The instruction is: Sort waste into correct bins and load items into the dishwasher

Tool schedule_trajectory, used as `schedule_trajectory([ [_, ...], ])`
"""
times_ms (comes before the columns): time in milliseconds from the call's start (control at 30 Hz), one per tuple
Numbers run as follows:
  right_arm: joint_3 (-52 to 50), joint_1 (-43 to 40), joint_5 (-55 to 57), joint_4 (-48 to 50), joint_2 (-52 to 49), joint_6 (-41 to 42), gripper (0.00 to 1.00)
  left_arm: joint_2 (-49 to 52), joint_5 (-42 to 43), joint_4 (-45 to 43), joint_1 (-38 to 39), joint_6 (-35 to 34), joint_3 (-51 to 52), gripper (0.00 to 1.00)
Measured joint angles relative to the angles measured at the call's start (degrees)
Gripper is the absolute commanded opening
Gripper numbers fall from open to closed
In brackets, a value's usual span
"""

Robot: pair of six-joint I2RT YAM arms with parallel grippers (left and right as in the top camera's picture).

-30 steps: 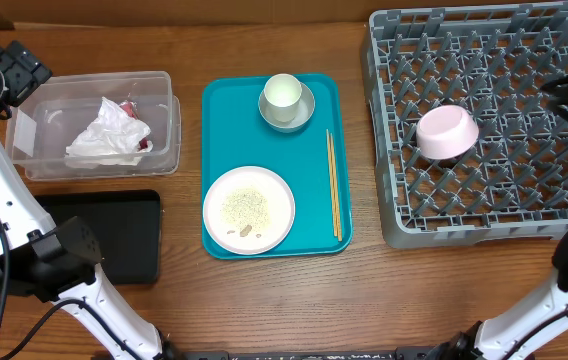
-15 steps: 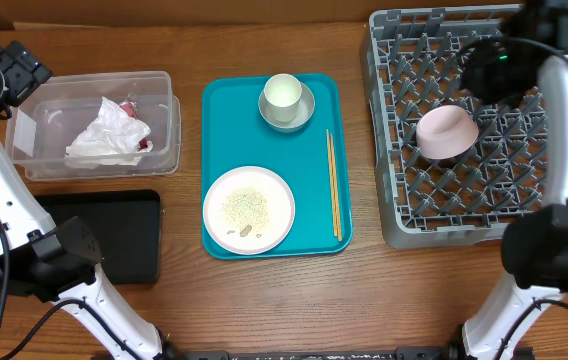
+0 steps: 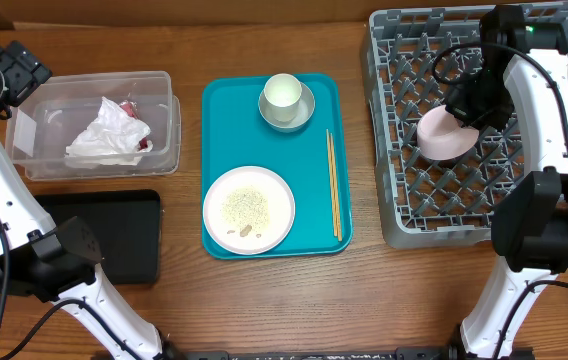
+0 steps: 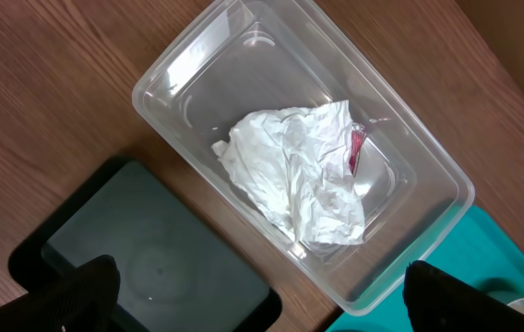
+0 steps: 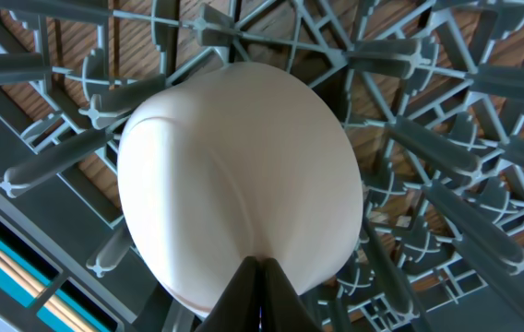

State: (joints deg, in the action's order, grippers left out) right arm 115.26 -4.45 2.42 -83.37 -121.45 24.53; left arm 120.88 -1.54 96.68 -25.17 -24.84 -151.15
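A pink bowl lies upside down in the grey dishwasher rack. My right gripper hangs just over its right side, fingers pressed together and holding nothing. The right wrist view shows the shut fingertips at the bowl's near edge. My left gripper is open and empty, high over the table's left; its fingers frame a clear bin holding a crumpled napkin. The teal tray holds a plate with crumbs, a cup on a saucer, and chopsticks.
The clear bin with the napkin stands at the left. A black tray lies in front of it, and also shows in the left wrist view. The rack's prongs surround the bowl.
My right arm has swung in from the right edge across the rack and come down over the pink bowl. The bowl, tray items and left arm have not moved.
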Motion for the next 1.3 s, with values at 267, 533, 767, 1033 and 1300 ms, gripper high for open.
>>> schedule_trajectory([
  [267,-0.48,-0.13,5.35,-5.46,-0.02,3.82,0.04,0.0,0.0,0.0,0.0,0.0,0.0,1.0],
  [533,2.08,-0.35,9.79,-9.07,-0.07,6.84,0.04,0.0,0.0,0.0,0.0,0.0,0.0,1.0],
  [767,3.15,1.03,-1.99,0.04,0.42,-2.29,0.04,0.0,0.0,0.0,0.0,0.0,0.0,1.0],
  [1033,3.04,2.69,-5.92,1.46,0.42,-4.07,0.04,0.0,0.0,0.0,0.0,0.0,0.0,1.0],
  [1300,-2.64,2.08,-2.58,2.89,0.42,-1.27,0.04,0.0,0.0,0.0,0.0,0.0,0.0,1.0],
])
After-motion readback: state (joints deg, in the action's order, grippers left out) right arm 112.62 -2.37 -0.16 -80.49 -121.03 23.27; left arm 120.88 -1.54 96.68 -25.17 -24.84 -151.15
